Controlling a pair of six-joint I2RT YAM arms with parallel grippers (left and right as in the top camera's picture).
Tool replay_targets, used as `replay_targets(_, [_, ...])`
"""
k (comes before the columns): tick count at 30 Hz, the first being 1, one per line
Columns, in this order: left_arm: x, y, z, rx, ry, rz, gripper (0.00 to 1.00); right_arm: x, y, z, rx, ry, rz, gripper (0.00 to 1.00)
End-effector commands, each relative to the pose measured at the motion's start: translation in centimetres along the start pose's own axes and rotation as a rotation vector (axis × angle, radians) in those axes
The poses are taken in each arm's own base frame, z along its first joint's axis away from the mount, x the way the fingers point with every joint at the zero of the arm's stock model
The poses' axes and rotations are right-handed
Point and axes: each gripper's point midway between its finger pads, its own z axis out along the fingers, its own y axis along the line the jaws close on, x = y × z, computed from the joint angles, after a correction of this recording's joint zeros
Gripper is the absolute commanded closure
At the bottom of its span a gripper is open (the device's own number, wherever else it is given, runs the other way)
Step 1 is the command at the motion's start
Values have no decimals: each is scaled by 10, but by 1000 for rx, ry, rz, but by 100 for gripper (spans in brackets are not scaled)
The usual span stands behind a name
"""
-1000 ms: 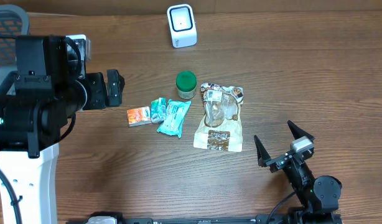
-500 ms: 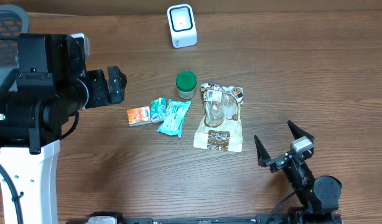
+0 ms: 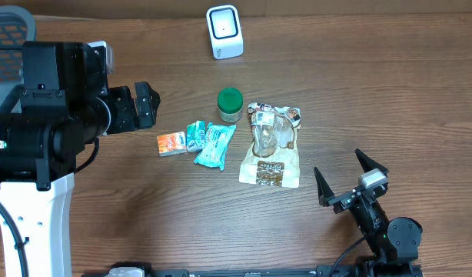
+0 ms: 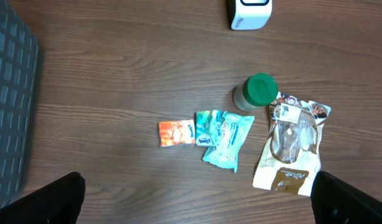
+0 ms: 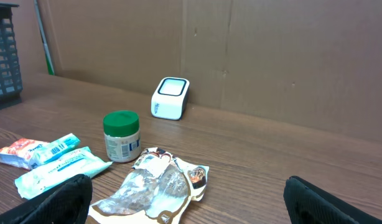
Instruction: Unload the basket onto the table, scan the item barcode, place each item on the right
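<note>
We're seeing the left gripper (image 3: 146, 106) and right gripper (image 3: 337, 165) both spread wide, holding nothing, with print on the green-lidded jar (image 3: 230, 105) and tan snack bag (image 3: 271, 146) too small to read.

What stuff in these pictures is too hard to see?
- Barcodes: too small to find on the jar or the teal packet in the overhead view.
- Scanner: its top is cut off by the upper edge of the left wrist view.
- Snack bag: its bottom is cut off by the lower edge of the right wrist view.
</note>
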Motion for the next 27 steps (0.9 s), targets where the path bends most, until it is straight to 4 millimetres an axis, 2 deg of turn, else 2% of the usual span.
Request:
replay_targets(1, [0,-4,3,13,8,-5,0,2,1,0,-5,-6,5,0])
replay_targets(27, [-3,-4,3,13,-6,4,0,2,1,0,-4,-6,5,0])
